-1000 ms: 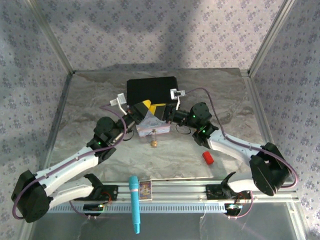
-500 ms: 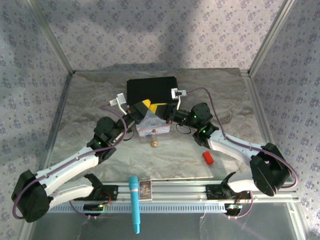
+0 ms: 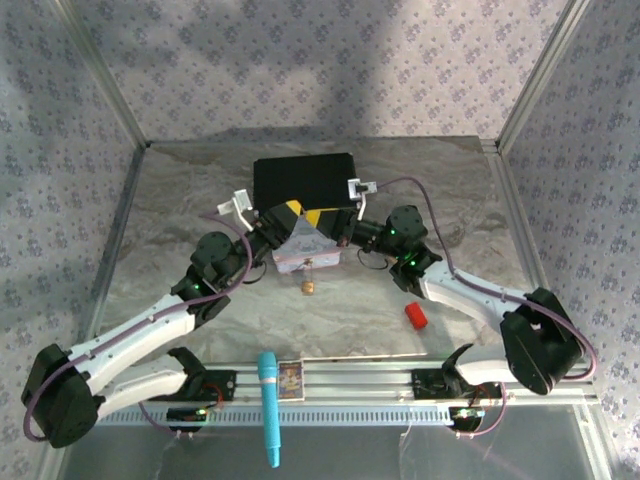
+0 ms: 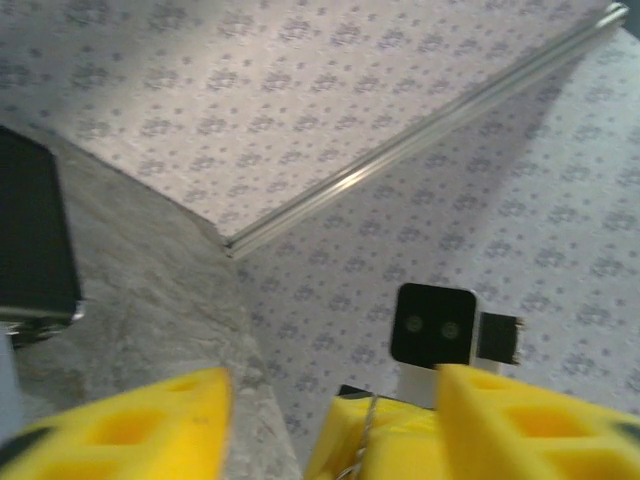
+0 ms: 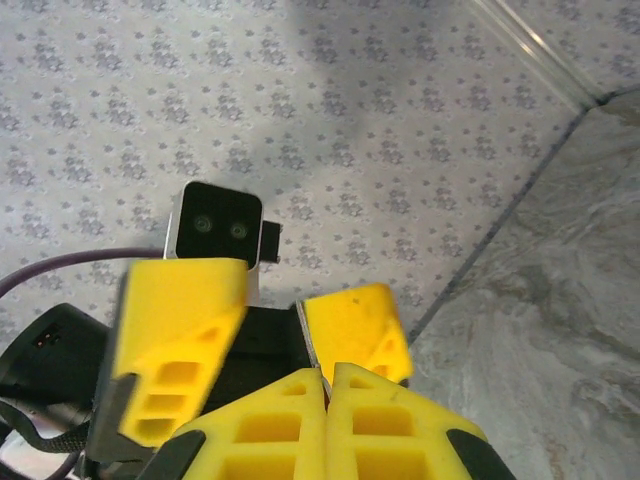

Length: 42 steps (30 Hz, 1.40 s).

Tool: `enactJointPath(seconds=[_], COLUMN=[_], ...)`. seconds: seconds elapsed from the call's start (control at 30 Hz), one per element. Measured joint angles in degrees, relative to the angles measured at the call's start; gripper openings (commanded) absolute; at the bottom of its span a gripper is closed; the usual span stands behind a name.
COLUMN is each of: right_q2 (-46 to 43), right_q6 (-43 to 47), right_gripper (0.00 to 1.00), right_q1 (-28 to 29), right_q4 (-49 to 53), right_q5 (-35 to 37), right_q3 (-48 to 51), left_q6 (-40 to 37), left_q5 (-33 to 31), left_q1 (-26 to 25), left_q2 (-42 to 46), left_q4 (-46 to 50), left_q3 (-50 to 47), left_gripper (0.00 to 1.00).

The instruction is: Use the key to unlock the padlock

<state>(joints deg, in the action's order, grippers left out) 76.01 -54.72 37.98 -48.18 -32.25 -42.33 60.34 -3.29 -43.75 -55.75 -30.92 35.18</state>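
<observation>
Left arm, right arm slightly forward

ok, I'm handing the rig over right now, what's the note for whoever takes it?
Left gripper: open, meeting the right one over the far edge of the pale tin.
Right gripper: shut, with a thin silver sliver sticking out of its tips, apparently the key.
Padlock: just in front of the tin, neither gripper on it.
Done: key apparently in hand.
Left: hold the padlock, insert the key, turn it, free the shackle.
</observation>
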Motion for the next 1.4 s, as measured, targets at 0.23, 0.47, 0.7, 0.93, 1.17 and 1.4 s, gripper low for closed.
enactJointPath(seconds=[0.23, 0.47, 0.7, 0.93, 1.17, 1.4], right_q2=[-3.72, -9.31, -12.68, -15.72, -16.55, -21.35], right_q6=[2.32, 2.95, 1.99, 1.31, 0.35, 3.13], right_gripper=[0.0, 0.0, 0.0, 0.0, 0.0, 0.0], right_q1=[-0.37, -0.42, -1.05, -2.12, -2.29, -0.13], right_q4=[5.35, 7.3, 7.98, 11.56, 14.97, 21.66], right_q5=[3.17, 8.28, 7.43, 7.61, 7.69, 12.66], right_q3=[3.1, 10.21, 11.8, 15.43, 19.43, 20.04], left_q6=[-2.56, -5.4, -7.04, -7.41, -9.99, -14.25], left_q5=[-3.91, -4.22, -0.72, -0.61, -0.57, -0.37], left_q1=[0.83, 1.01, 0.98, -1.14, -4.52, -4.5], left_q2=[4.11, 5.11, 4.17, -2.32, -11.41, -21.88], left_q4=[14.53, 23.58, 27.56, 32.98, 33.9, 30.97], left_q3=[2.1, 2.54, 0.52, 0.44, 0.02, 0.02], left_gripper=[1.0, 0.99, 0.86, 0.82, 0.81, 0.75])
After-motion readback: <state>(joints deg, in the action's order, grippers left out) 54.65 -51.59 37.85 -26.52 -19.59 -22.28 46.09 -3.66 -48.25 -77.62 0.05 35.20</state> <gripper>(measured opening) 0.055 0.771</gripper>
